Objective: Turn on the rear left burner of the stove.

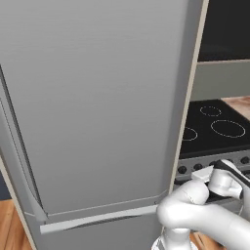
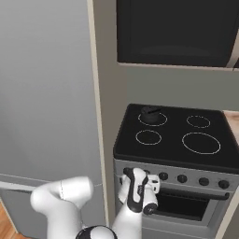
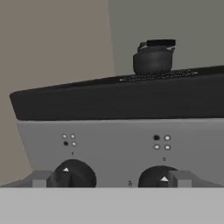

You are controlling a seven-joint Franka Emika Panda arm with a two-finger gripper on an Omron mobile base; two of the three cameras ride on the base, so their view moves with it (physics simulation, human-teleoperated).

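Claw (image 2: 125, 177) sat at the stove's (image 2: 196, 179) leftmost knobs (image 3: 72, 174), released, its fingers straddling them. The hand view alone showed dial markings; a kettle (image 2: 150, 113) covered the rear left burner (image 2: 152, 119). The fridge (image 1: 97, 107) hid much of the stove.

The stove (image 2: 175, 179) shows a matt silver-grey front under smooth black glass; its knobs (image 3: 73, 174) look dull black, the kettle (image 2: 150, 114) dark and faintly glossy, the fridge (image 1: 97, 107) brushed grey.

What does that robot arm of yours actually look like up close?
The arm is glossy white, built of rounded tubular segments with dark bands at the joints. Its gripper is a white hand with a black panel; the fingers look blocky and grey.
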